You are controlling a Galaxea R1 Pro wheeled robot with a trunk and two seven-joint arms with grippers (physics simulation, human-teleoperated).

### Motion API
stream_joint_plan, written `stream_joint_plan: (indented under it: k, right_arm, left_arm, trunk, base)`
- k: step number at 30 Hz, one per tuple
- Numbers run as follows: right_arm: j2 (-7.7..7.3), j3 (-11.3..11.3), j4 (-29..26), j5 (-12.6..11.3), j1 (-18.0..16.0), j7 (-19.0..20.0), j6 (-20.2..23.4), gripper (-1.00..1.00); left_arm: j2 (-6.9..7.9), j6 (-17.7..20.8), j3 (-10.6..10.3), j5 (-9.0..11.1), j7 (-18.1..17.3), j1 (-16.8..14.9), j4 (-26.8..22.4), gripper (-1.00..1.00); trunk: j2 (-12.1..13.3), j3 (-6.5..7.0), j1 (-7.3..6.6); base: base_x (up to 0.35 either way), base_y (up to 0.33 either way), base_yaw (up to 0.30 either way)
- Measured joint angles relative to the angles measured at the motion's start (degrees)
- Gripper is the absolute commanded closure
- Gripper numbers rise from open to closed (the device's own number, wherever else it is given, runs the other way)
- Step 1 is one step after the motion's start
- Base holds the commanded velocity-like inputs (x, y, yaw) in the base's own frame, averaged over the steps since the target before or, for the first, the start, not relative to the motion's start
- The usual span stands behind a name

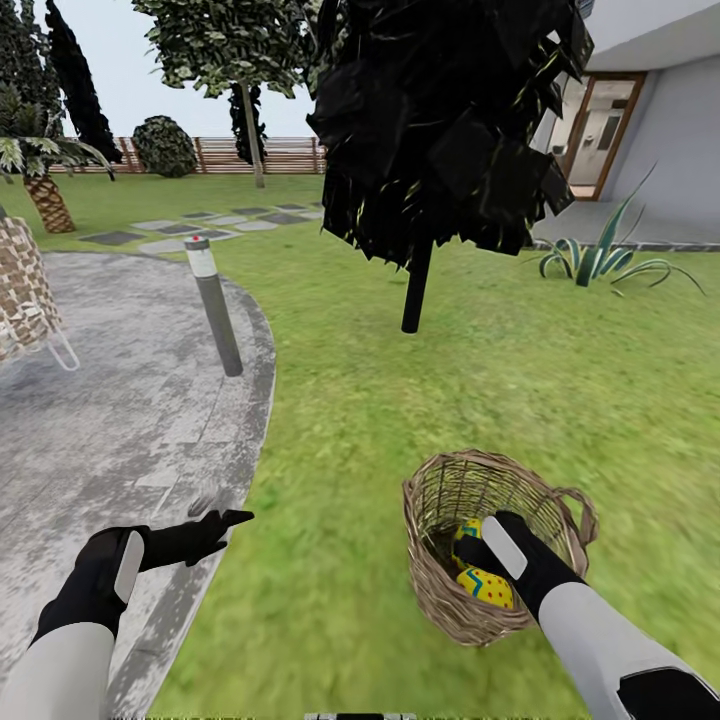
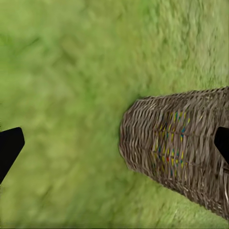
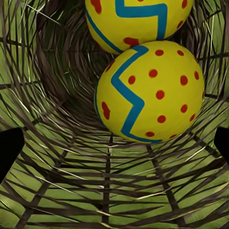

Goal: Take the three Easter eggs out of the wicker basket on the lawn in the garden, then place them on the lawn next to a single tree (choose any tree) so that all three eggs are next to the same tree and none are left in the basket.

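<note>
eggs (image 3: 151, 90) in basket (image 1: 440, 590), basket on lawn (image 1: 400, 400)

Standing upright at the curved edge of grey paving (image 1: 110, 400): a grey bollard light (image 1: 214, 305). Rising behind: a black-leaved tree (image 1: 440, 120), a small palm (image 1: 45, 195). Spreading near the house doorway (image 1: 595, 135): a spiky agave (image 1: 600, 258). Running along the back: a wooden fence (image 1: 270, 153).

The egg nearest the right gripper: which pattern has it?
Yellow egg, blue zigzag, red dots; right wrist view.
</note>
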Motion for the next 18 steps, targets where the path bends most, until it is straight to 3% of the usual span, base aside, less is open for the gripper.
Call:
stream_joint_plan:
  k: [8, 14, 18]
  right_arm:
    - [0.01, 0.0, 0.0, 0.0, 0.0, 0.0, 0.0, -1.0]
    - [0.06, 0.0, 0.0, 0.1, 0.0, 0.0, -0.1, -1.0]
    - [0.09, 0.0, 0.0, 0.2, 0.0, 0.0, -0.1, -1.0]
  left_arm:
    - [0.0, 0.0, 0.0, 0.0, 0.0, 0.0, 0.0, -1.0]
    - [0.0, 0.0, 0.0, 0.0, 0.0, 0.0, 0.0, -1.0]
    - [0.0, 0.0, 0.0, 0.0, 0.0, 0.0, 0.0, -1.0]
  trunk:
    - [-0.1, -1.77, 0.21]
    - [-0.1, -1.78, 0.2]
    - [-0.2, -2.66, 0.31]
  base:
    - [0.0, 0.0, 0.0]
    - [0.0, 0.0, 0.0]
    - [0.0, 0.0, 0.0]
